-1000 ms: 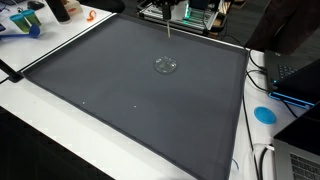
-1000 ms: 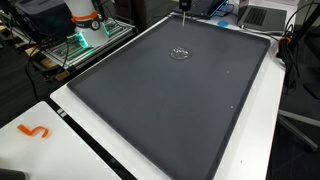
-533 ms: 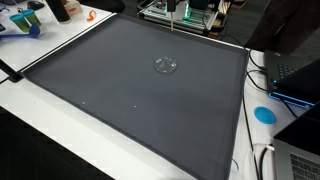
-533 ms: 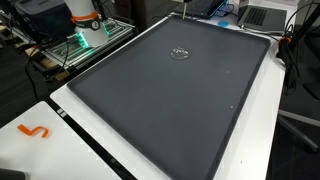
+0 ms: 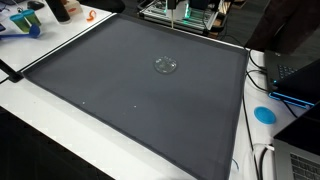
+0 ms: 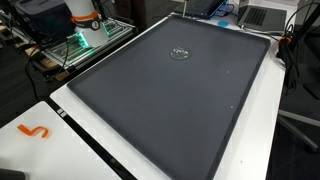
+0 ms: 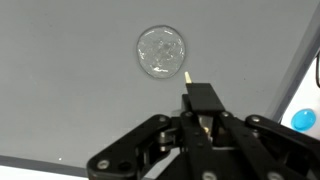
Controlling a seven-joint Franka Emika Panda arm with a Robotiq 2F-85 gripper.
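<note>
Pale wood, by the look of it: in the wrist view a thin stick (image 7: 188,76) pokes out from between the fingers of the tool (image 7: 203,105), which are pressed together on it. Only its short free tip shows. It slants from the fingers toward the clear round dish (image 7: 161,52) and ends just short of the dish's near rim. Its long axis seems to follow the tool's own line down toward the grey mat (image 7: 70,100), so it appears strongly foreshortened. Such a stick is likely very light and stiff, yet easy to snap. It is also thin enough to pivot between flat pads, so a hold across its length well back from the tip suits it, as here.

In an exterior view the tool (image 5: 174,8) hangs past the far side of the dish (image 5: 165,65), over the far edge of the mat (image 5: 120,90), cut off by the frame top. The stick is just a thin pale line there.

In an exterior view the dish (image 6: 180,53) lies on the mat (image 6: 170,110), which covers the white table (image 6: 70,150). The tool cannot be made out.
</note>
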